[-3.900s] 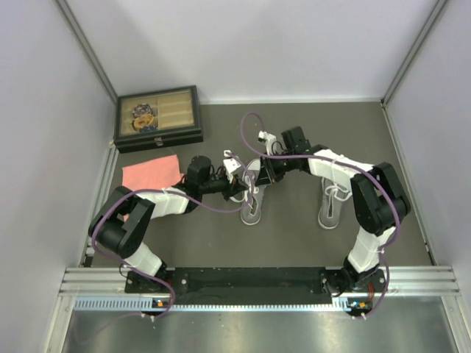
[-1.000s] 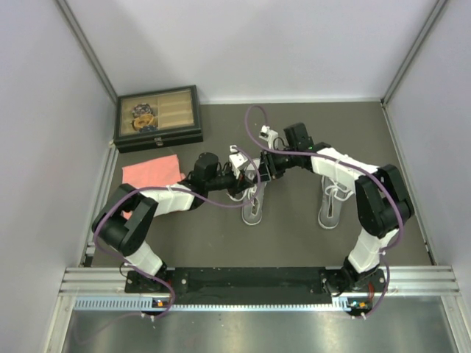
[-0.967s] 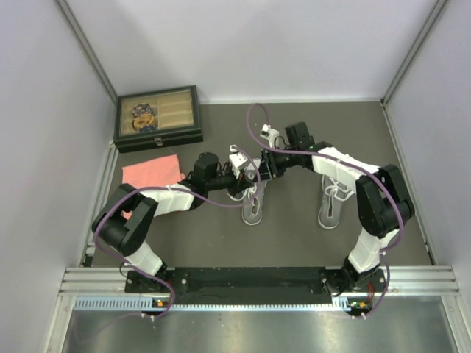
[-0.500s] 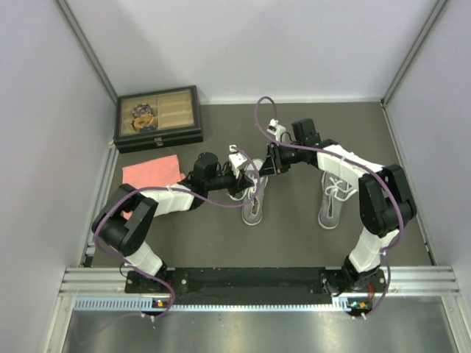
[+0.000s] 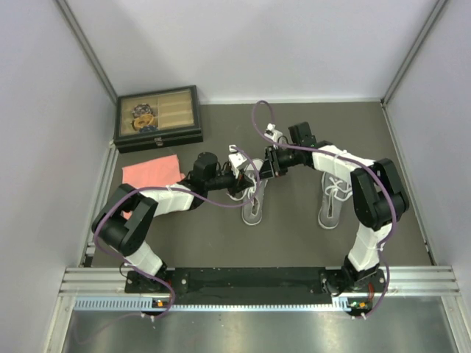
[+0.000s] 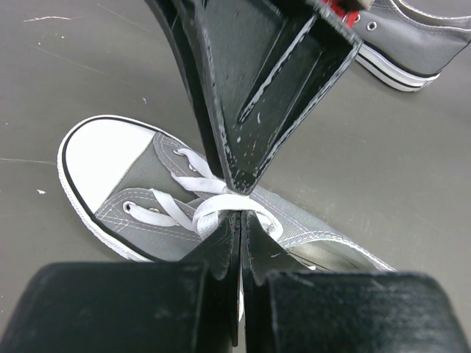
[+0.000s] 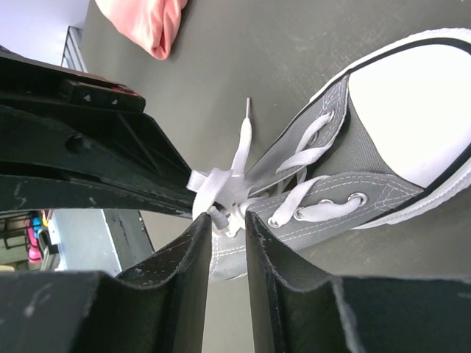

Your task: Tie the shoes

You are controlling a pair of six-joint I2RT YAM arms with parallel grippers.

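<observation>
Over four seconds you slid the left gripper (image 6: 240,223) forward and rightward, further onto the left-hand shoe (image 5: 252,209). Your right gripper (image 7: 224,220) drew back toward the far wall. Its wrist swung right, then eased in again during the last half second. Its purple cable (image 5: 255,110) loop shifted farther off. The left gripper ended pinched on the laces (image 6: 221,206), the right part open at them.

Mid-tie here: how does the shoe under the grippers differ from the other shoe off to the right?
The centre shoe has its lace pinched by the left gripper, with the right gripper part open at the lace; the right-hand shoe has no gripper on it. The centre shoe lies mid-scene, while the right-hand shoe sits close beside the right arm. Both are grey with white soles and lie roughly parallel.
</observation>
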